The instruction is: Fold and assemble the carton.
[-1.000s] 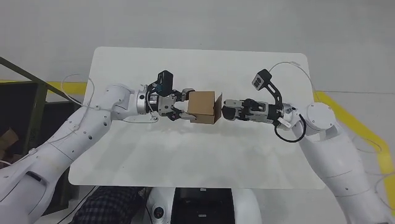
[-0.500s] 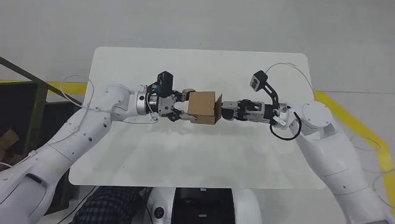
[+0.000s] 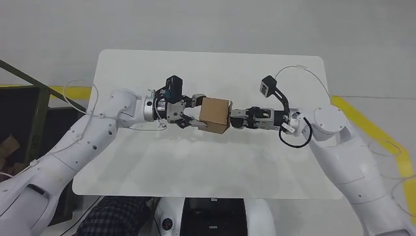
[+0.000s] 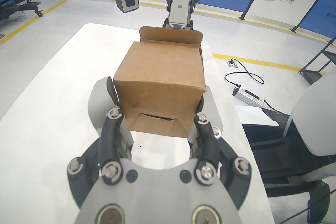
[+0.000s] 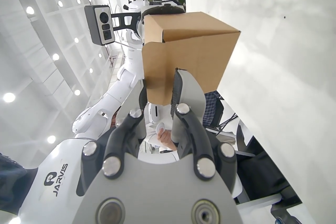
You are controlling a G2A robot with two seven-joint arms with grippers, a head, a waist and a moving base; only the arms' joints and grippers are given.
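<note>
- Closing the carton [image 4: 160,70] end is likely the current step.
- Left claw [image 4: 157,93] clamps the carton sides; right claw [image 5: 160,91] presses against the flap [image 5: 157,62].
- Next, probably: swing flap inward, tuck.

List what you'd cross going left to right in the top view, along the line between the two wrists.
left wrist camera → left gripper → carton → right gripper → right wrist camera
</note>
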